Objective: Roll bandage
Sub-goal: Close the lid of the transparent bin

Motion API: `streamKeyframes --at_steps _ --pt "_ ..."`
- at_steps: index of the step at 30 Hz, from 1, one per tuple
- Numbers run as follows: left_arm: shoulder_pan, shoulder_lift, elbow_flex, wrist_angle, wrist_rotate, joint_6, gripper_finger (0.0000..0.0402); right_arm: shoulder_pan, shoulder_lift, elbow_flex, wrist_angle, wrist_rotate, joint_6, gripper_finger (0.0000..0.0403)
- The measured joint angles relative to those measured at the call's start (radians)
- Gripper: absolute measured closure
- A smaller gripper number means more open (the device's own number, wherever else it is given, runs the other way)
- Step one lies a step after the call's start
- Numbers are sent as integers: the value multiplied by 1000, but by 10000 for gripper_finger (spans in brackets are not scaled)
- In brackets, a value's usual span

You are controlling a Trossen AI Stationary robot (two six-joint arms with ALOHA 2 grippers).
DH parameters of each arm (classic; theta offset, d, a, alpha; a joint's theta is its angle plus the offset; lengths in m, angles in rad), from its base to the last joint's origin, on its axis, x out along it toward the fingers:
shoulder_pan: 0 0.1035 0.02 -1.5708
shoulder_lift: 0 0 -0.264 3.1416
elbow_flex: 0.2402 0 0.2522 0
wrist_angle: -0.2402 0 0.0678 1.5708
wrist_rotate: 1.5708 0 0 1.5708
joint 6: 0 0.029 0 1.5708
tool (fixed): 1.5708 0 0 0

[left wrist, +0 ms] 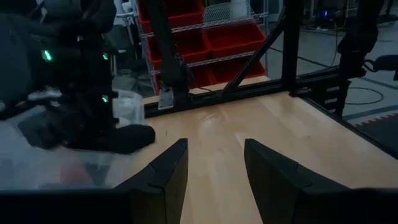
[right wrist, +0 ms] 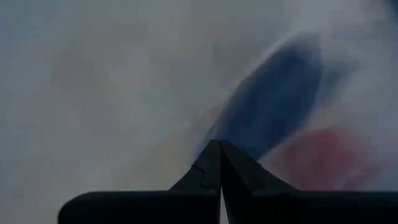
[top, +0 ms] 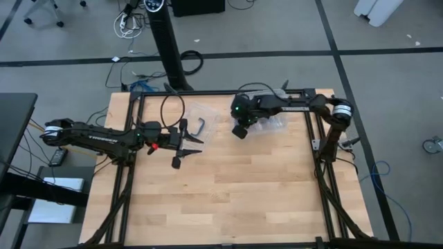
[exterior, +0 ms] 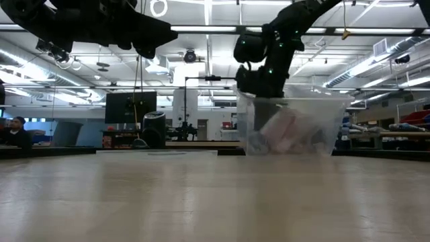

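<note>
**High view: right gripper down in the clear bin, left gripper idle**

High view: two dark arms over one wooden table (top: 228, 187). Right gripper (top: 240, 130) lowered at the back of the table, into one clear plastic bin (exterior: 293, 126) holding clear bags. Fingers (right wrist: 219, 163) pressed together tip to tip, with nothing seen between them. One dark blue shape, the bandage (right wrist: 277, 99), just ahead of those tips, blurred through plastic; one red item (right wrist: 323, 155) beside it. Whether touching, cannot tell. Left gripper (top: 187, 142) off to the left side of the table, well apart from the bin, fingers (left wrist: 165, 177) part open and empty, bare wood between them. One flat clear lid (top: 201, 113) on the table between both grippers. Red shelf bins (left wrist: 211, 37) beyond the table's edge. One person (exterior: 12, 131) far off in the room.
</note>
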Motion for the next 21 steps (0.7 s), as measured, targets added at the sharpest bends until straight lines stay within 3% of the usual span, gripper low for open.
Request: streamKeyframes --at_steps 10,21 --pt "0 0 0 -6 -11 -3 239 -7 14 130 -258 180 48 403" --pt "0 0 0 -6 -11 -11 239 -3 15 316 -454 201 41 403"
